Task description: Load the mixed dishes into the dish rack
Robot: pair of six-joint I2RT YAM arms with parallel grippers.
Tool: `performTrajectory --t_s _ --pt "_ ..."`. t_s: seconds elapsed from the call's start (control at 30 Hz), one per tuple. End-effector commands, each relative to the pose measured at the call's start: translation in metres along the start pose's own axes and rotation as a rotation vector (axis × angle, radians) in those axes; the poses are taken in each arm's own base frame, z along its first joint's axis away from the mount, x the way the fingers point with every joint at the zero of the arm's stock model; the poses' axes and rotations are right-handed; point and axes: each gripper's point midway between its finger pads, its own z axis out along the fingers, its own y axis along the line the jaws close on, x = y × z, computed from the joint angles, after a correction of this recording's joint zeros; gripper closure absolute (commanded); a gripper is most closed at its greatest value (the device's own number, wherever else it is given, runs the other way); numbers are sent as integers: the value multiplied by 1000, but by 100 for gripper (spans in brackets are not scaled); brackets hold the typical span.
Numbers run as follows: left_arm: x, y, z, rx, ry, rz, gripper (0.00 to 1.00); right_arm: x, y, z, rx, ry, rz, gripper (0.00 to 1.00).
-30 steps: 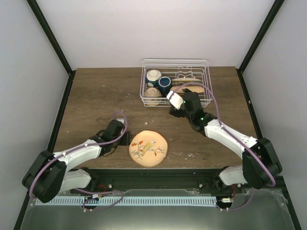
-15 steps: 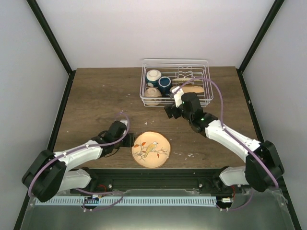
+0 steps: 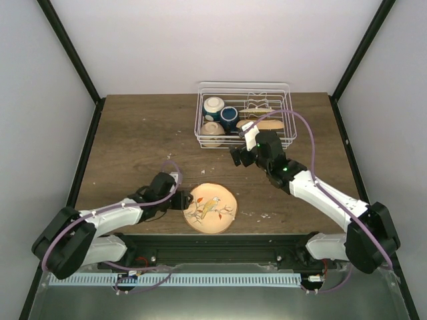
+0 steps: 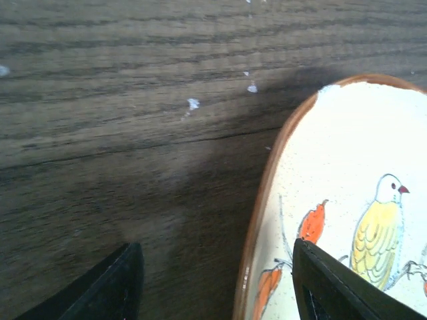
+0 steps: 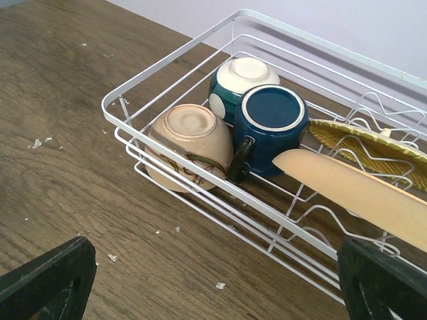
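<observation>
The bird plate [image 3: 209, 207] lies flat on the table [image 3: 133, 140], near its front edge and well apart from the rack [image 3: 243, 83]. My left claw [image 3: 182, 199] is part-open and straddles the plate's left rim. One finger is down by the wood and the other is over the painted face, with the rim between them and not pinched, as far as I can see.

The plate looks shallow and glazed. I judge that closing on so little rim could push it sideways, or let it tip out once lifted. The table's front edge is close, too.

My right claw [image 3: 241, 155] hangs wide and empty just before the rack. Two bowls [image 5: 190, 143] and a cup [image 5: 272, 123] sit upside down in it, and plates [image 5: 347, 190] fill the slots. A plate swung in carelessly could knock them.
</observation>
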Motion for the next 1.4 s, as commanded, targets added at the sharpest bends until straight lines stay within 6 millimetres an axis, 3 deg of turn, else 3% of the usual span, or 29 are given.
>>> performTrajectory --t_s 0.0,0.27,0.63,1.1,1.37 --pt "9 -10 5 77 21 -22 37 -8 8 -5 -38 -21 15 1" --pt "25 -26 5 188 73 -14 39 -6 19 -1 -98 -1 18 2" --pt "53 -21 8 192 141 -50 44 -4 21 4 -109 20 21 3" --pt "64 -28 13 249 182 -51 88 6 25 6 -127 55 22 7" --pt "51 -48 5 343 143 -30 100 3 31 -4 -203 42 150 9"
